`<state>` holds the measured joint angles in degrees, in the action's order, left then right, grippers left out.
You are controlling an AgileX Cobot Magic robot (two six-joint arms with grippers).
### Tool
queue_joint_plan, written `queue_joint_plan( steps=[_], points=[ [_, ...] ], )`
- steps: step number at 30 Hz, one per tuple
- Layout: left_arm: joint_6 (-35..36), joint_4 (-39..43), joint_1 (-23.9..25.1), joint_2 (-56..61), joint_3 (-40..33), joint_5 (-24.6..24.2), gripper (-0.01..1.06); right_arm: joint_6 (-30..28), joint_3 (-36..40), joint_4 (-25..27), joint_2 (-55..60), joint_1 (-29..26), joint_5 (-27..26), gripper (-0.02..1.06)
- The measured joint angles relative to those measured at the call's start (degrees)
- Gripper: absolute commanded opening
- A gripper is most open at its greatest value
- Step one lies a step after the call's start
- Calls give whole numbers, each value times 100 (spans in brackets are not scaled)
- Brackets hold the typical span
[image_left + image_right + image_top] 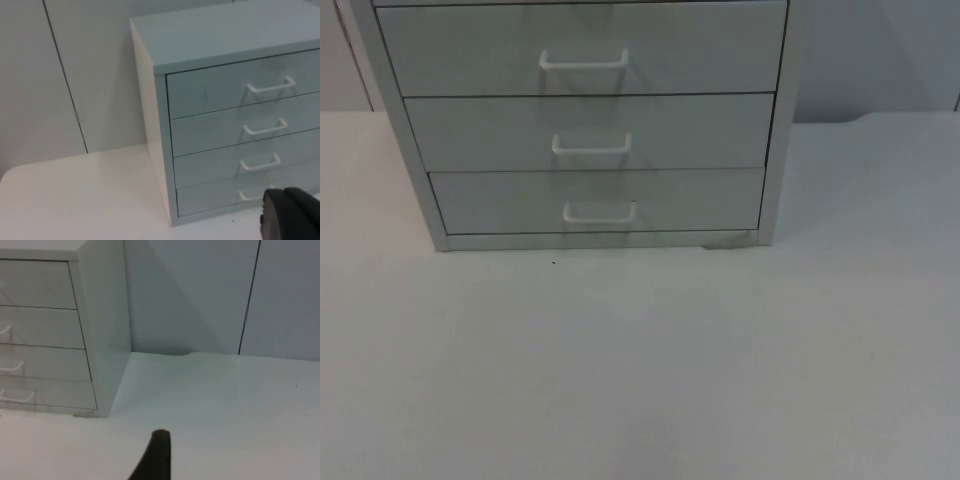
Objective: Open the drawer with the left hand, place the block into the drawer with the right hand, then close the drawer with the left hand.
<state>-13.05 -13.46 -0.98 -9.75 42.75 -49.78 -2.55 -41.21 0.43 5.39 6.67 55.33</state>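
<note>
a pale grey drawer cabinet (585, 120) stands at the back of the white bench (640, 360) against the grey partition wall (200, 295), every drawer closed, white handles (600, 212) standing out. the left gripper (290, 215) hangs off its front corner, the right gripper (155, 460) beside its other flank; i cannot tell how either's jaws stand.
</note>
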Motion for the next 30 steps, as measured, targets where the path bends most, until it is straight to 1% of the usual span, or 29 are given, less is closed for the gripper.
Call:
queue_joint_plan(
  steps=[3,7,8,12,14,19,20,24,30],
  points=[
    [25,0,0,354,0,-198,0,0,0,0,-277,0,250,80],
    [390,248,0,932,0,-590,0,0,12,11,-527,0,717,80],
    [390,248,0,932,0,-590,0,0,12,11,-527,0,717,80],
    [611,569,0,961,-180,-1187,0,0,394,140,-527,0,909,80],
    [622,592,0,961,-299,-1275,0,0,511,166,-527,0,920,80],
    [661,682,0,961,-882,-1339,0,0,1104,158,-527,0,811,80],
    [661,682,0,961,-882,-1339,0,0,1104,158,-527,0,811,80],
    [751,701,0,961,-1253,-1292,0,0,1156,158,-527,0,750,80],
    [866,766,0,961,-1352,-1206,0,0,1156,158,-527,0,750,80]
  ],
)
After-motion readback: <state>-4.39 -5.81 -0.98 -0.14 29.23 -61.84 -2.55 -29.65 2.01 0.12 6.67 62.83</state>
